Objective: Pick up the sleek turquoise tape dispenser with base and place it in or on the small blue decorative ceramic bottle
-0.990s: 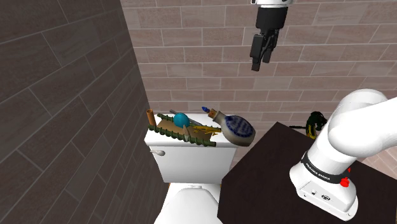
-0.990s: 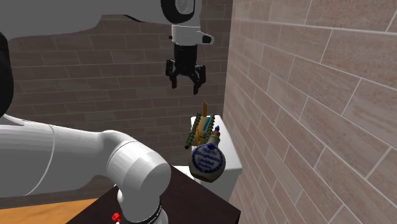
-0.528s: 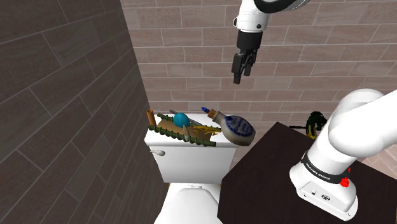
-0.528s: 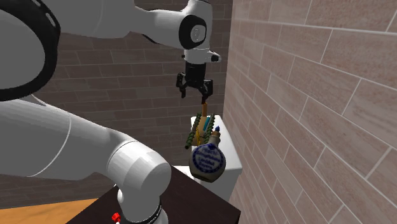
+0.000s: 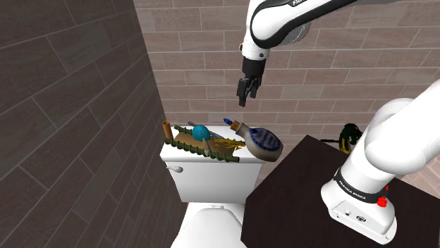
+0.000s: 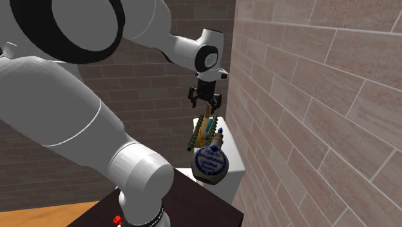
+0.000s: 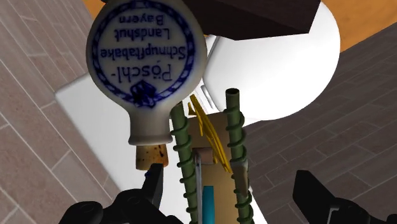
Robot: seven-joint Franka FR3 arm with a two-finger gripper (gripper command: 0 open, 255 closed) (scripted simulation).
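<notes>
Wrist view: gripper (image 7: 232, 191) is standing spread, its two black fingers well apart and gripping nothing. Past the fingers, the tape dispenser (image 7: 209, 198) is lying in line with the gap, showing two green spiral-wound rods with a turquoise part between them. The bottle (image 7: 147, 63), white with blue print, is lying on its side with its stoppered neck just beside one rod.

Shoulder view: gripper (image 5: 242, 100) is hanging in the air, well apart from the toilet tank (image 5: 204, 176) below it. The dispenser (image 5: 201, 132) is resting on the tank lid toward that view's left. The bottle (image 5: 262, 144) is lying just beside it to the right, neck pointing at the dispenser.

Second exterior view: gripper (image 6: 206, 103) is hovering well above the dispenser. The bottle (image 6: 210, 161) is sitting nearer the camera. A brick wall (image 6: 309, 97) is running alongside the tank.
</notes>
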